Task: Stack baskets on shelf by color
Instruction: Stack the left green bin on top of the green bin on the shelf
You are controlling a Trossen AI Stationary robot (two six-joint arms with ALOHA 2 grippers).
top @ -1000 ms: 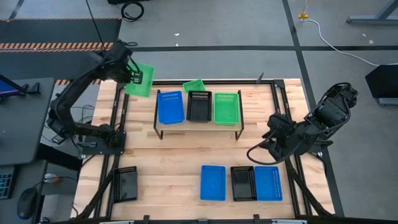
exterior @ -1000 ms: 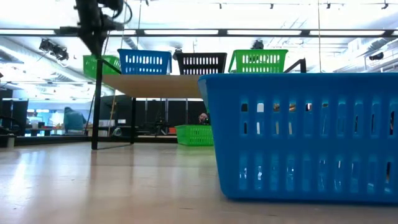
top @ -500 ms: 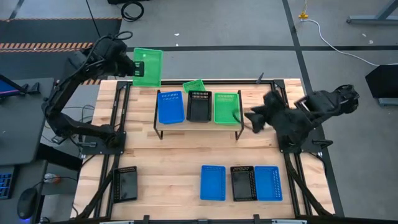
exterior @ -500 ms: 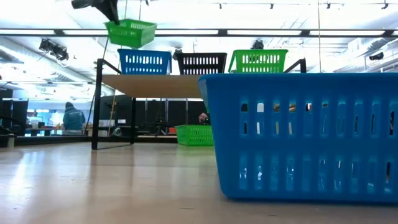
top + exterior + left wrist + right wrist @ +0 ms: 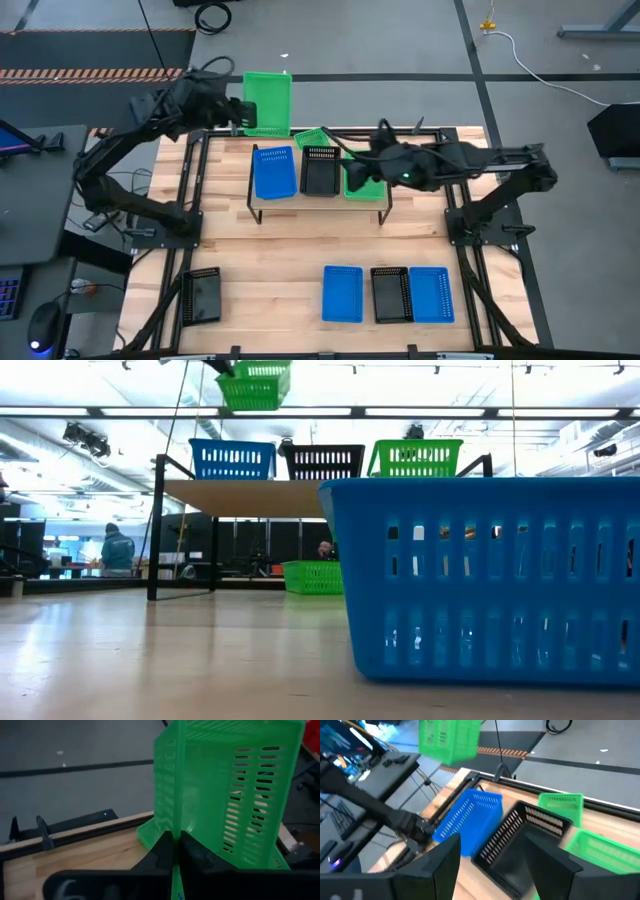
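My left gripper point(image 5: 240, 108) is shut on a bright green basket point(image 5: 267, 103), held high over the table's far edge; the low view shows that basket point(image 5: 252, 385) above the shelf point(image 5: 250, 497). On the shelf plank point(image 5: 318, 201) stand a blue basket point(image 5: 273, 172), a black basket point(image 5: 320, 170) and a green basket point(image 5: 362, 180). My right gripper point(image 5: 362, 165) is open and hovers over the shelf's green basket; its wrist view faces the black basket point(image 5: 520, 837). Another small green basket point(image 5: 312, 137) lies behind the shelf. My left gripper point(image 5: 175, 842) pinches one long side wall of the green basket point(image 5: 175, 820) between its two fingers, one finger on each face. The fingers come slanting down from the table's left. The basket is lifted clear and stands roughly level above shelf height.
Near the table's front edge sit a blue basket point(image 5: 342, 294), a black basket point(image 5: 390, 295) and another blue basket point(image 5: 431, 294); one fills the low view point(image 5: 485, 575). A black basket point(image 5: 202, 296) lies at the near left. Bare wood lies between them and the shelf.
My left gripper has carried the green basket up and toward the table's right along the far edge, turning it about. My right arm has swung from the table's right edge and stretched left, bringing its gripper over the shelf's green basket.
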